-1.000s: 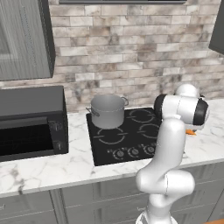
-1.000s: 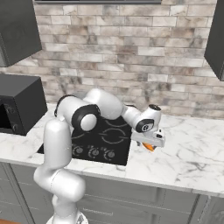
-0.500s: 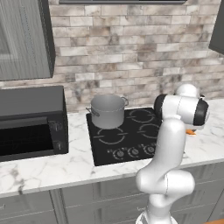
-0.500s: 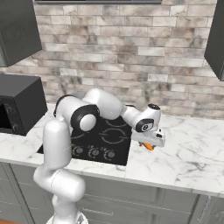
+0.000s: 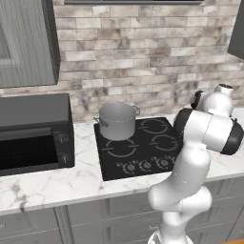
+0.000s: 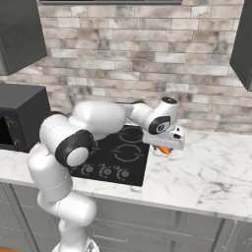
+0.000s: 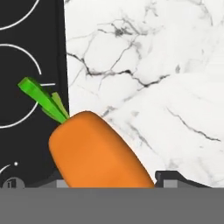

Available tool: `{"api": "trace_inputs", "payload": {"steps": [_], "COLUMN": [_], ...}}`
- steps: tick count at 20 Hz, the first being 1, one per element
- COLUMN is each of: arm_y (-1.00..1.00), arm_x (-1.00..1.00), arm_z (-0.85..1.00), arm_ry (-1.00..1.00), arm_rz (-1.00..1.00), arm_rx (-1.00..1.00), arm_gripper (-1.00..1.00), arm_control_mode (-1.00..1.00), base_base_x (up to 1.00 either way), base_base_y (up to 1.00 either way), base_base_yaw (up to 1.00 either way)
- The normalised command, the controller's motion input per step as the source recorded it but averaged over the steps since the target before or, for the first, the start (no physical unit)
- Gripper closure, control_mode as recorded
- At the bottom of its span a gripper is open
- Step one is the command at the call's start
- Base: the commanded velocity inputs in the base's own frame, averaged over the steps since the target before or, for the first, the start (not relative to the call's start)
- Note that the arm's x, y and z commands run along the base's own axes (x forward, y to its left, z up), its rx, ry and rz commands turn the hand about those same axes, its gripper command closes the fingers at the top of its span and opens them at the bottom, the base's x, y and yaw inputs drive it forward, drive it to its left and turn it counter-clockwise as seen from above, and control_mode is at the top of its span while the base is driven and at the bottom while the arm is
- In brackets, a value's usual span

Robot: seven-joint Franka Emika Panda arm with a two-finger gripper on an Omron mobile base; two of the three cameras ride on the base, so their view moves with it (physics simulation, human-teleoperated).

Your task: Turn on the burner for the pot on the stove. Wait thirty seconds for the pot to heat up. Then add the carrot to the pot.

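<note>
The grey metal pot (image 5: pixel 116 120) stands on the back left ring of the black stove (image 5: pixel 143 147). The orange carrot (image 6: pixel 165 149) hangs just above the marble counter by the stove's (image 6: pixel 123 152) right edge, with my gripper (image 6: pixel 167 146) shut on it from above. In the hand view the carrot (image 7: pixel 98 151) sits between the two finger tips of the gripper (image 7: pixel 109 179). Its green top points toward the black glass.
A row of round knobs (image 5: pixel 145 165) runs along the stove's front edge. A black microwave (image 5: pixel 33 133) stands on the counter left of the stove. White marble counter (image 6: pixel 206 172) stretches to the right, and a brick wall closes the back.
The jaws have closed on the carrot. The hand has risen a little, and the carrot has come up off the counter with it.
</note>
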Motion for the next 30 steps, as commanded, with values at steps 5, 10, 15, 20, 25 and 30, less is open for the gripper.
{"api": "trace_inputs", "payload": {"steps": [5, 10, 15, 20, 25, 30], "arm_y": [0.45, 0.53, 0.66, 0.81, 0.94, 1.00], "arm_x": [-0.27, -0.13, 0.00, 0.00, 0.01, 0.07], "arm_z": [1.00, 1.00, 0.88, 0.46, 0.14, 0.09], "arm_ry": [-0.17, -0.25, -0.26, -0.26, -0.20, -0.09], "arm_rz": [0.05, 0.07, 0.08, 0.08, 0.05, 0.03], "arm_rx": [-0.04, -0.01, 0.00, 0.00, 0.00, 0.00], "arm_gripper": [1.00, 1.00, 1.00, 1.00, 1.00, 1.00], "arm_control_mode": [-1.00, -1.00, -1.00, -1.00, -1.00, -1.00], "base_base_x": [0.00, 0.00, 0.00, 0.00, 0.00, 0.00], "base_base_y": [0.00, 0.00, 0.00, 0.00, 0.00, 0.00], "base_base_yaw": [0.00, 0.00, 0.00, 0.00, 0.00, 0.00]}}
